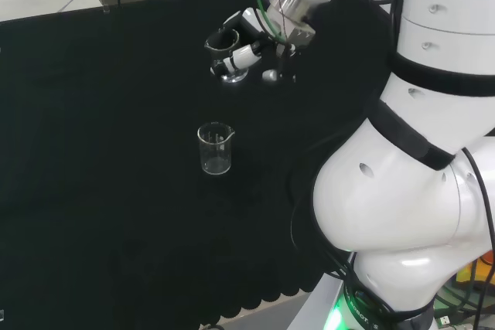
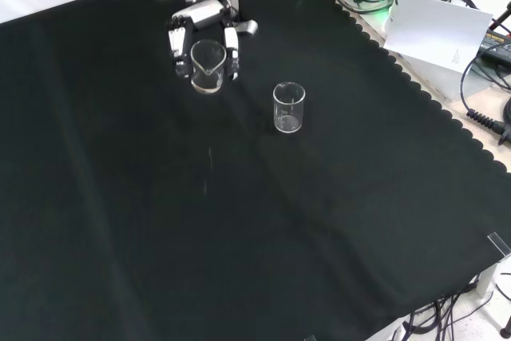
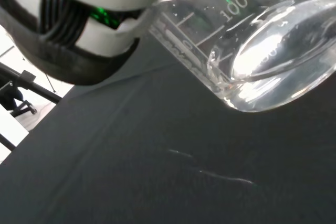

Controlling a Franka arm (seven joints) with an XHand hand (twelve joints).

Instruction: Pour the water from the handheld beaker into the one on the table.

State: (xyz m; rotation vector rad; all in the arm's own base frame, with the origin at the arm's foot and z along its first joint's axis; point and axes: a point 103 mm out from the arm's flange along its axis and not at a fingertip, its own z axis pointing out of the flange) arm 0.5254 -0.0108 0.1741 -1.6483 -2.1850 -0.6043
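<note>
the hand (image 2: pixel 204 33) hangs above the black cloth (image 2: pixel 239 221) near the top of the front view, its black and white fingers (image 2: pixel 232 44) curled round a clear glass beaker (image 2: pixel 207 66) on both sides. that held beaker is off the cloth, its spout turned toward the camera in the front view. in the wrist view its thick glass base (image 3: pixel 268 61) and printed scale lines fill the space beside the palm, with droplets on the wall. whether water lies inside cannot be told. a second clear beaker (image 2: pixel 289 107) stands upright on the cloth, near the hand and apart from it, lower and to the right in the front view. in the head view this standing beaker (image 1: pixel 215 148) sits below the hand (image 1: pixel 246 45), left of the arm's white links (image 1: pixel 418 152).
</note>
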